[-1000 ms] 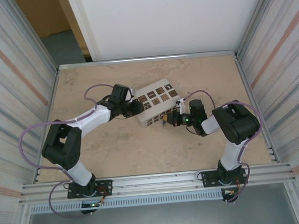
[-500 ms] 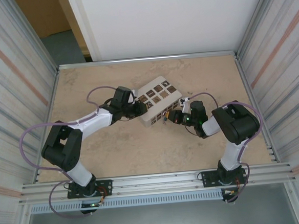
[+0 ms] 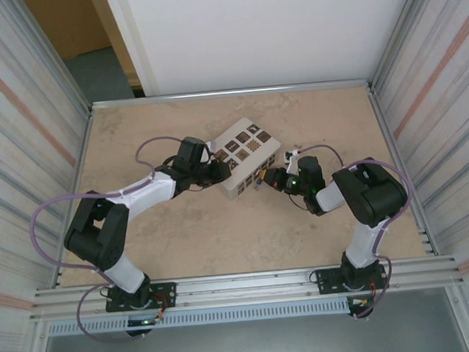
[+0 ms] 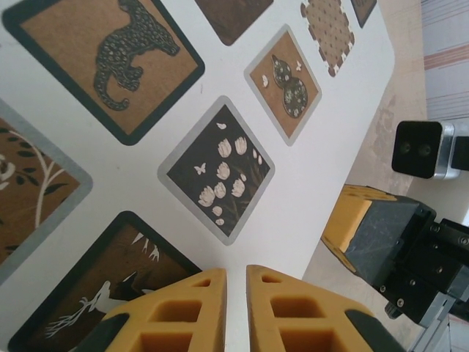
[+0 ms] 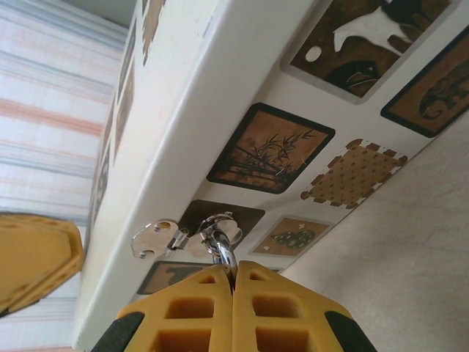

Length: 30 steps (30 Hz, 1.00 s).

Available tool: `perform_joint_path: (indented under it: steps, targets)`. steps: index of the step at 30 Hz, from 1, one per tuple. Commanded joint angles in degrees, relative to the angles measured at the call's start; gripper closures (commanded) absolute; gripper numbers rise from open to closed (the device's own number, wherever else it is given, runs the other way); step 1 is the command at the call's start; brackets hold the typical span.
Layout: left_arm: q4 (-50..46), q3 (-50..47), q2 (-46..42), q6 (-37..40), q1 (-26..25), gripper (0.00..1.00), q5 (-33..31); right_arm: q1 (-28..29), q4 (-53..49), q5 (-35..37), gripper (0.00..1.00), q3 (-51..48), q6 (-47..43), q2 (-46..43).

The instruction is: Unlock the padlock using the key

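Top view: white box [image 3: 245, 153] with picture tiles sat mid-desk [image 3: 183, 240], turned at an angle. An arm at each side of it.

Left end effector [image 3: 220, 171] was against the box's left side. In its wrist view, its yellow fingers [image 4: 183, 308] were drawn close with a thin slit between them, over the tiled top. Could not tell whether it was pinching anything.

Right end effector [image 3: 269, 180] was at the box's right face, clenched on a shiny metal ring [image 5: 220, 233] just off the tiled side. A flat silver tab [image 5: 154, 240] with a hole hung linked beside the ring, near the box's edge. It looked like a hasp plate, not certain. Padlock too small to pick out.
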Motion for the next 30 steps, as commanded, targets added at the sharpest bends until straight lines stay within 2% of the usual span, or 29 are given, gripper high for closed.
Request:
perform_joint_path:
  steps: [1,17,25,30]
  targets:
    - [-8.3,-3.3,1.3,-0.3,-1.2,0.85,-0.4,0.1,2.6,1.9,1.00,2.1,2.6,0.6]
    - [-8.1,-4.2,-0.5,-0.4,-0.8,0.84,-0.3,-2.5,2.5,4.7,1.00,1.7,3.0,-0.4]
    - [-7.2,-4.1,-2.2,-0.9,-0.6,0.77,0.1,-3.6,-3.4,5.0,1.00,0.7,-1.0,-5.4]
    - [-6.5,-3.6,-3.8,-1.3,-0.6,0.68,0.5,-3.9,-10.5,4.6,1.00,1.7,-5.2,-10.6]
